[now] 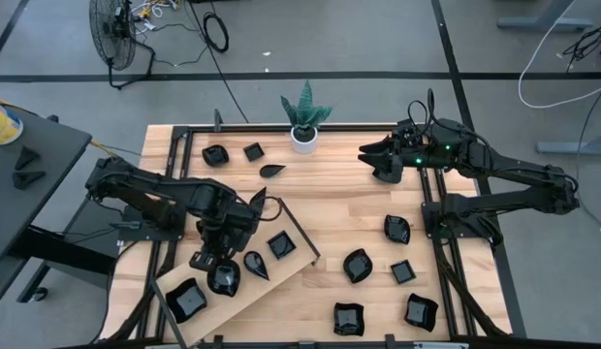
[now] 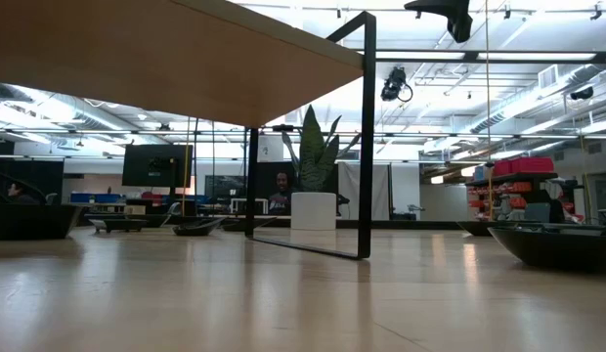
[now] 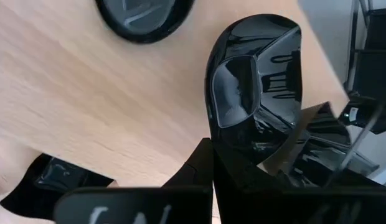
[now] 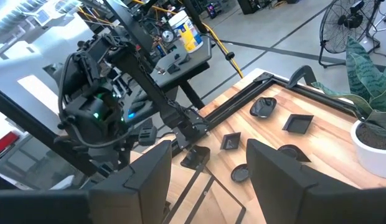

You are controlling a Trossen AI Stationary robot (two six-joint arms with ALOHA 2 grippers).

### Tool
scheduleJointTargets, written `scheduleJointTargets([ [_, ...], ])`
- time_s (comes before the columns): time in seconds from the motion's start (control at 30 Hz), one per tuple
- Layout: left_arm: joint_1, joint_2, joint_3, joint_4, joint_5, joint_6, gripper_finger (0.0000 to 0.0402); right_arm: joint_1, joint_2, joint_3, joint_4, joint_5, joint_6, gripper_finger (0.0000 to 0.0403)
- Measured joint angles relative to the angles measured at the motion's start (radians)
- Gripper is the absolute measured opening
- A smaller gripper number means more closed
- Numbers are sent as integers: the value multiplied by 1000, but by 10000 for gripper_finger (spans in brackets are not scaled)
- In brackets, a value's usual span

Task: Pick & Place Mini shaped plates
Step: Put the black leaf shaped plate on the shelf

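Observation:
Several glossy black mini plates lie scattered on the table [image 1: 330, 208] and on a slanted light wooden board [image 1: 244, 301] at the near left. My left gripper [image 1: 224, 266] hangs over that board, fingers pointing down, shut on a rounded black plate [image 3: 255, 93]. Neighbouring plates rest flat on the board: [image 1: 257, 264], [image 1: 281, 244], [image 1: 186, 299], [image 3: 143, 18]. My right gripper [image 4: 208, 180] waits open, high over the table's far right [image 1: 373, 160], touching nothing. My left gripper has the rounded plate by its far rim, pinched between the two fingers [image 3: 196, 174], which come from above and point down. The plate's near end lies over the board; whether it rests there or hangs just clear does not show.
A white pot with a green plant [image 1: 303, 136] stands at the far edge. Three plates sit at the far left [image 1: 215, 153], and several more at the near right [image 1: 357, 264]. Black frame rails [image 1: 431, 242] run along both sides. Bare wood lies mid-table.

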Motion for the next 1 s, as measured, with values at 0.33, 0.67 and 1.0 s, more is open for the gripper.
scheduleJointTargets([
  [0.33,3,0,-68,55,-5,0,0,0,0,0,0,0,0,210],
  [0.67,2,0,-85,55,11,-58,11,0,0,0,0,0,0,210],
  [1.0,3,0,-85,55,-7,-82,56,0,0,0,0,0,0,210],
])
